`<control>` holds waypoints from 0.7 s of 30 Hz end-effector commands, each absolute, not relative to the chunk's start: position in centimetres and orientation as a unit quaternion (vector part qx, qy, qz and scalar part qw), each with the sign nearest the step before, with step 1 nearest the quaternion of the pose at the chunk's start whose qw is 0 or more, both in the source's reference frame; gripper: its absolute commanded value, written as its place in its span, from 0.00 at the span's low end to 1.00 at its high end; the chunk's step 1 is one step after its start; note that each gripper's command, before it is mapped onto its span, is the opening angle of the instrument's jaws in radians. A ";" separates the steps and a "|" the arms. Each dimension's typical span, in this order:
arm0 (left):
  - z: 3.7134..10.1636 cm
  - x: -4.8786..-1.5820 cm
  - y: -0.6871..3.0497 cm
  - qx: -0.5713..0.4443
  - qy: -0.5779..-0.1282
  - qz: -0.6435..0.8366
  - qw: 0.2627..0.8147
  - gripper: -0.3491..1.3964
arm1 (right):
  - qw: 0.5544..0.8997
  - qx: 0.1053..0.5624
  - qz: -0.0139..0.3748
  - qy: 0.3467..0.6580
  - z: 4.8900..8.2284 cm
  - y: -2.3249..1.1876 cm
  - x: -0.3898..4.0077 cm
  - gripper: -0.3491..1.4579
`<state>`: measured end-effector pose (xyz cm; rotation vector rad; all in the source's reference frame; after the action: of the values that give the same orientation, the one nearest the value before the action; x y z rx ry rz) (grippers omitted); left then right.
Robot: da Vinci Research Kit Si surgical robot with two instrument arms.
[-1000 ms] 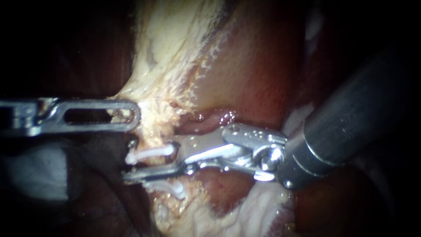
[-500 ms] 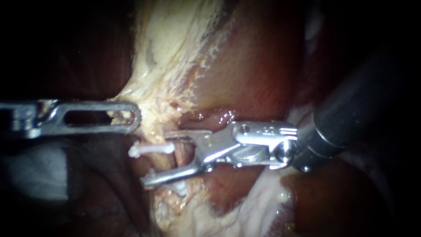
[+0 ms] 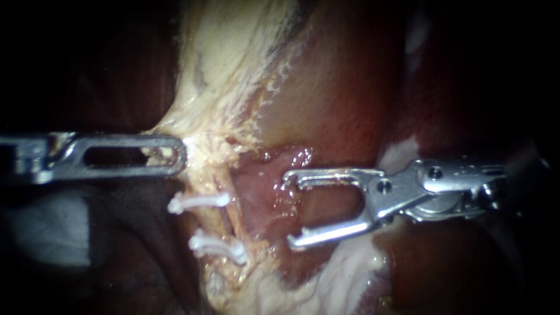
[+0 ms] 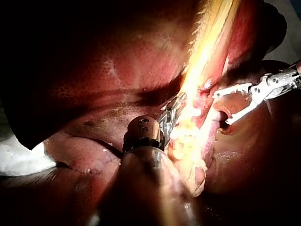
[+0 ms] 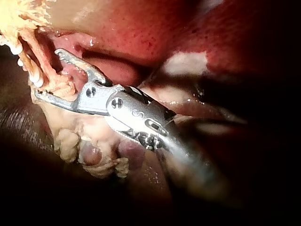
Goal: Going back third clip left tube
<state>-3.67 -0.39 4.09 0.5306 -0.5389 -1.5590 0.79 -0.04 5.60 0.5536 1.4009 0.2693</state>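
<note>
Right tool (image 3: 289,209): bright metal with thin, hooked jaws. They are spread wide with nothing between them. It sits over wet, glossy pink tissue (image 3: 262,195), near the tube (image 3: 228,224) but not touching it.

The tube is a thin tan strand. Two smooth white clips lie across it as short bars, upper clip (image 3: 198,202) and lower clip (image 3: 217,247), set apart from each other.

Left tool (image 3: 178,156): flat slotted jaws, pinching pale tissue (image 3: 210,146) at the tip. That tissue is stringy and frayed.
</note>
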 end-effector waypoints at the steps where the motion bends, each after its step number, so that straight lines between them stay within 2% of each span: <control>1: 4.10 -3.67 -0.39 0.233 -0.237 -0.686 0.648 0.00 | 0.724 0.245 0.122 0.634 5.54 -0.02 0.71 0.52; 11: 4.19 -3.71 -0.41 0.231 -0.238 -0.686 0.648 0.00 | 0.725 0.217 0.101 0.646 5.27 0.12 0.32 0.52; 21: 4.72 -4.06 -0.62 0.234 -0.244 -0.681 0.649 0.00 | 0.725 0.205 0.089 0.651 5.25 0.12 0.23 0.52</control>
<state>-4.10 -0.63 4.75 0.5306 -0.5584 -1.5496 0.22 0.12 5.25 0.4531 1.4368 0.1967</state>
